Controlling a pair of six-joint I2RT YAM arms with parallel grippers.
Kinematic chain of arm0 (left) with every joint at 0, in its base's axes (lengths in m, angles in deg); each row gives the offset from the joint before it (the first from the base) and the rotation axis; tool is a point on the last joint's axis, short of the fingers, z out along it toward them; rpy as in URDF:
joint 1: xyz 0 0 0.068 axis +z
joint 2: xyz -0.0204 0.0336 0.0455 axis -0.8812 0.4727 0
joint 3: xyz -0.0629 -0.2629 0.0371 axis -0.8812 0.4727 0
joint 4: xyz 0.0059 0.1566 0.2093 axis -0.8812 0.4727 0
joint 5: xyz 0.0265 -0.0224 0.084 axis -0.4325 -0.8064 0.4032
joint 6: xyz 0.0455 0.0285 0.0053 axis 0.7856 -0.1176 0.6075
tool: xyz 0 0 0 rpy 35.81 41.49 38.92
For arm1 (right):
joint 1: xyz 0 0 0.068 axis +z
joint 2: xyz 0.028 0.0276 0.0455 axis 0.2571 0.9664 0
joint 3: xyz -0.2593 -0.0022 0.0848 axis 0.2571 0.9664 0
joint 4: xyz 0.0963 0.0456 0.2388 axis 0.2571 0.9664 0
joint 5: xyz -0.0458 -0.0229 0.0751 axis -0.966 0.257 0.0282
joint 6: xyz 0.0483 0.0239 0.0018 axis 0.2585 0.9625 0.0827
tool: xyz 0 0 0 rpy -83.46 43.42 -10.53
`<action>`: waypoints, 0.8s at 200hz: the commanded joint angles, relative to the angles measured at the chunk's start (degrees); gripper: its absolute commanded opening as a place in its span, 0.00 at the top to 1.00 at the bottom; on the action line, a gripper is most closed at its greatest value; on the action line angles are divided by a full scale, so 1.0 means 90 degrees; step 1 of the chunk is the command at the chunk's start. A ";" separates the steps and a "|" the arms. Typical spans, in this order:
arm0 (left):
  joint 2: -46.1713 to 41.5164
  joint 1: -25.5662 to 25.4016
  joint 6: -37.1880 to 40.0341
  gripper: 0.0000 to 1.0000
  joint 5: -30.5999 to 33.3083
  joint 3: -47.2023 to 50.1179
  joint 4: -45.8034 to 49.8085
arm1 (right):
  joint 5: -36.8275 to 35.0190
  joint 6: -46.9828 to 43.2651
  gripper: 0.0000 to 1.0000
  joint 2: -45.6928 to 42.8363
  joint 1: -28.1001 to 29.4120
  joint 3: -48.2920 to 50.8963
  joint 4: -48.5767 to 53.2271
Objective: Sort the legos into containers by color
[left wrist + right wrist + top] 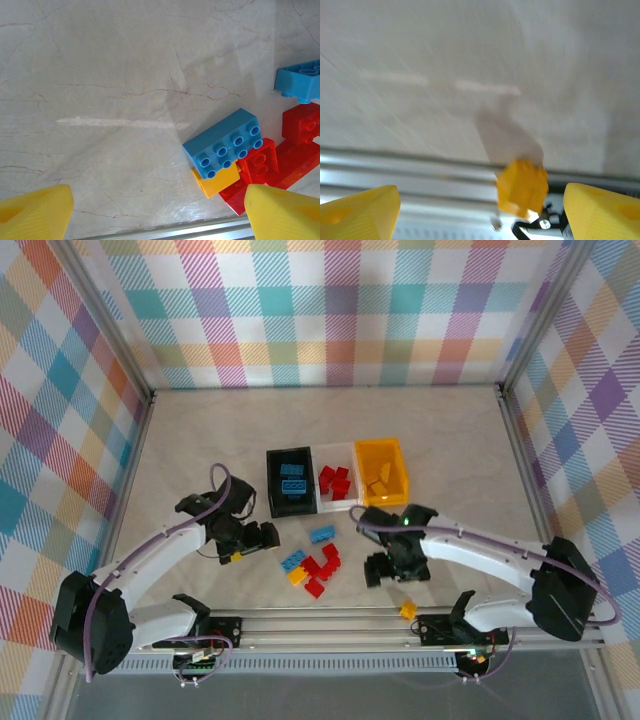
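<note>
Three containers stand in a row: a black bin with blue legos, a white bin with red ones, a yellow-orange bin with yellow ones. In front of them lie loose legos: blue, blue on yellow, red. My left gripper is open just left of this pile; its wrist view shows the blue brick, the yellow one and a red one beside the right fingertip. My right gripper is open. A blurred yellow lego shows between its fingers, over the rail, touching neither.
An aluminium rail runs along the table's near edge, with the yellow lego on it by the right arm's base. Plaid walls enclose the table on three sides. A second blue brick lies at the right edge of the left wrist view.
</note>
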State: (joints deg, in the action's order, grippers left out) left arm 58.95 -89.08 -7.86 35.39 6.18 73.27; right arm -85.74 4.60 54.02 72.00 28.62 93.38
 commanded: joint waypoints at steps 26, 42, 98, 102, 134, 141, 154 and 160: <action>0.0351 -0.0179 -0.0071 0.11 -0.0150 -0.0205 -0.0110 | 0.0483 0.1650 0.16 -0.0544 0.1057 0.0983 0.0585; 0.0385 -0.0200 -0.0094 0.11 -0.0177 -0.0199 -0.0153 | 0.0423 0.1593 0.17 -0.0571 0.1072 0.1122 0.0444; 0.0200 -0.0210 -0.0163 0.11 -0.0136 -0.0172 -0.0062 | 0.0483 0.1741 0.26 -0.0308 0.0912 0.1857 -0.1007; 0.0191 -0.0210 -0.0177 0.11 -0.0138 -0.0162 -0.0070 | 0.0468 0.1686 0.27 -0.0276 0.0857 0.1869 -0.1071; 0.0122 -0.0210 -0.0227 0.11 -0.0136 -0.0137 -0.0021 | 0.0301 0.1196 0.33 0.0134 0.0528 0.1685 -0.1263; 0.0100 -0.0210 -0.0231 0.11 -0.0121 -0.0136 -0.0016 | 0.0291 0.1115 0.36 0.0218 0.0494 0.1617 -0.1294; 0.0066 -0.0210 -0.0254 0.11 -0.0107 -0.0137 0.0006 | 0.0289 0.1003 0.38 0.0414 0.0451 0.1516 -0.1361; 0.0050 -0.0210 -0.0266 0.11 -0.0107 -0.0137 0.0021 | 0.0289 0.0973 0.38 0.0498 0.0431 0.1493 -0.1395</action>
State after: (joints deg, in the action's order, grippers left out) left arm 60.92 -90.55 -9.19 34.69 5.52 71.81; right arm -81.33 16.86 55.87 76.74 43.53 88.60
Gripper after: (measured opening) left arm 0.893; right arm 0.624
